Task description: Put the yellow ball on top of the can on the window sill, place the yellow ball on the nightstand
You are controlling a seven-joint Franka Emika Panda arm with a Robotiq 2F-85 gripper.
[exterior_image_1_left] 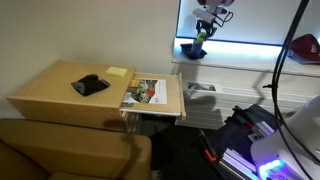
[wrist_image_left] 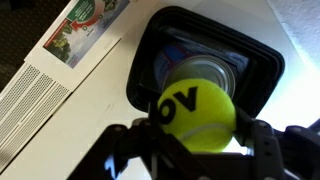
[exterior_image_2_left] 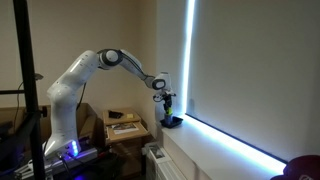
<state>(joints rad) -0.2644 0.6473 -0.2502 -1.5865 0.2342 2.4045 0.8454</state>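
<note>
Abt half the can [wrist_image_left: 205, 72] hidden behind yellow ball [wrist_image_left: 195, 112] pinched in gripper [wrist_image_left: 195, 138]; both tiny in ext. views.

Items counted:
- one yellow ball [wrist_image_left: 195, 112]
- one can [wrist_image_left: 207, 72]
- one black tray [wrist_image_left: 263, 62]
- one window sill [wrist_image_left: 95, 112]
- one nightstand [exterior_image_1_left: 50, 97]
- one magazine [exterior_image_1_left: 146, 93]
- one yellow notepad [exterior_image_1_left: 117, 72]
- one small black object [exterior_image_1_left: 90, 85]
- one red rounded object [exterior_image_1_left: 305, 45]
- one brown upholstered seat [exterior_image_1_left: 70, 152]
- one white vent grille [wrist_image_left: 27, 103]
- one window blind [exterior_image_2_left: 245, 60]
- one robot arm [exterior_image_2_left: 98, 63]
- one end effector [wrist_image_left: 197, 140]
</note>
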